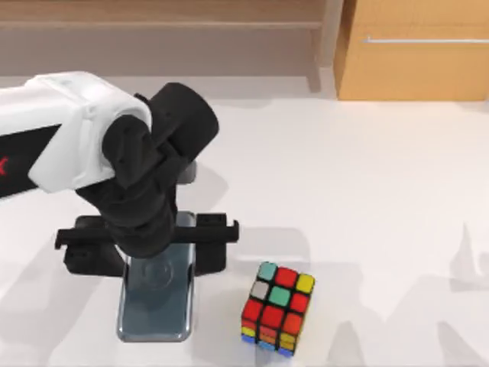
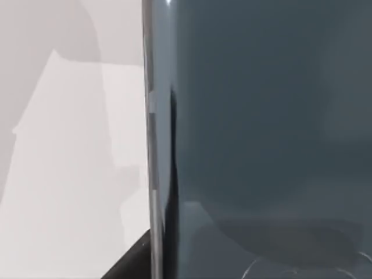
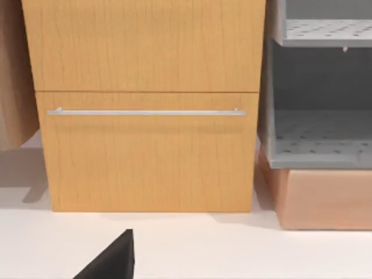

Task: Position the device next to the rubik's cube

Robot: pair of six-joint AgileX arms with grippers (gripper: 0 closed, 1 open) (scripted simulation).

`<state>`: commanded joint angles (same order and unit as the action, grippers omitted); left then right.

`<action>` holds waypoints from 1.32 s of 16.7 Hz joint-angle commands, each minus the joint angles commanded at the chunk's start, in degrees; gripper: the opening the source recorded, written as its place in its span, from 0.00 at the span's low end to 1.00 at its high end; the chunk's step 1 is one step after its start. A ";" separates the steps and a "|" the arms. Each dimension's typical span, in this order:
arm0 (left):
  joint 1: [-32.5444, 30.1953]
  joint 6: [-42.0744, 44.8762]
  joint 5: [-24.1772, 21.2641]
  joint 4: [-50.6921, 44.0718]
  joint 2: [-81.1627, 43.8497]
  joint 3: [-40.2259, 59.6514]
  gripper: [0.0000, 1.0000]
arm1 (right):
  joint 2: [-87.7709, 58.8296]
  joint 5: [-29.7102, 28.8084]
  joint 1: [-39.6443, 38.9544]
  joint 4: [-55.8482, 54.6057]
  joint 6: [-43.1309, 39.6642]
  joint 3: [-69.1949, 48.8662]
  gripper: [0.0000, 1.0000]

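Left hand (image 1: pixel 157 248) sits low over the smartphone (image 1: pixel 155 294), its black cross-bar spanning the phone's upper part. Fingers are closed on the phone's sides, gripping it. The phone lies flat on the white table (image 1: pixel 367 191) at the front left, long axis running front to back, and its glossy grey-blue face (image 2: pixel 261 133) is pressed close to the left wrist camera. The rubik's cube (image 1: pixel 276 308) stands just to the phone's right, near but apart, a strip of bare table between them.

Judgement: the phone is being picked up from beside the cube. To do it well:
- keep the phone flat, don't drag it sideways into the cube
- keep the grip closed as the slab leaves the table
- lift straight up so the phone doesn't catch the cube

The right arm is parked; its wrist camera faces a wooden drawer cabinet (image 3: pixel 145 104) and a grey shelf unit (image 3: pixel 319 116).
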<state>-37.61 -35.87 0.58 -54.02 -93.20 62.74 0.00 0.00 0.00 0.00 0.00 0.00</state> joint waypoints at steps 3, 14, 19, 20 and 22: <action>-0.26 0.06 -0.01 0.95 0.55 2.17 0.00 | 0.00 0.00 0.00 0.00 0.00 0.00 1.00; -0.62 0.04 -0.61 5.68 3.52 9.84 0.00 | 0.00 0.00 0.00 0.00 0.00 0.00 1.00; -0.49 -0.10 -1.09 7.78 4.59 10.81 0.00 | 0.00 0.00 0.00 0.00 0.00 0.00 1.00; -0.46 -0.12 -1.17 8.15 4.73 10.77 0.00 | 0.00 0.00 0.00 0.00 0.00 0.00 1.00; -0.42 -0.17 -1.30 8.81 4.89 10.34 0.00 | 0.00 0.00 0.00 0.00 0.00 0.00 1.00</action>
<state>-38.03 -36.04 -0.72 -45.22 -88.31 73.08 0.00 0.00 0.00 0.00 0.00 0.00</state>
